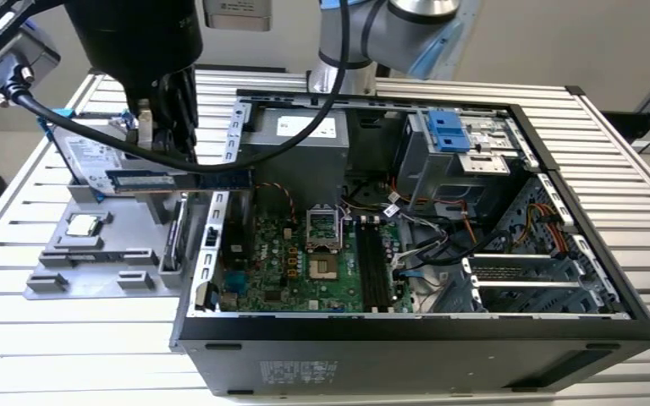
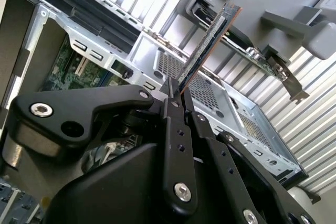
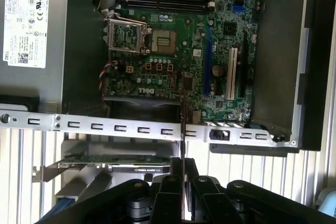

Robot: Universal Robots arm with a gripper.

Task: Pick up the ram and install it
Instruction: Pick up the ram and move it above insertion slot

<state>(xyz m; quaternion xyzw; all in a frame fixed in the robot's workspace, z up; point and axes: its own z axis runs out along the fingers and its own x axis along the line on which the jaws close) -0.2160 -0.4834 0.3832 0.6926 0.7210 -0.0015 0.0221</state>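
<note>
A slatted metal surface (image 1: 65, 338) carries an open case (image 1: 415, 355). The gripper (image 1: 165, 159), clamped on the ram (image 1: 206, 179), hangs above the case's wall, at ten o'clock in the exterior view.

I am seeing a white printed sticker (image 3: 26, 24) sitting on the grey metal power-supply box (image 3: 52, 77), its black print too small for me to make out. Small white lettering is showing on the green circuit board (image 3: 173, 61). Another pale sticker (image 1: 297, 370) is sitting on the black case front panel (image 1: 438, 355), also unreadable.
</note>
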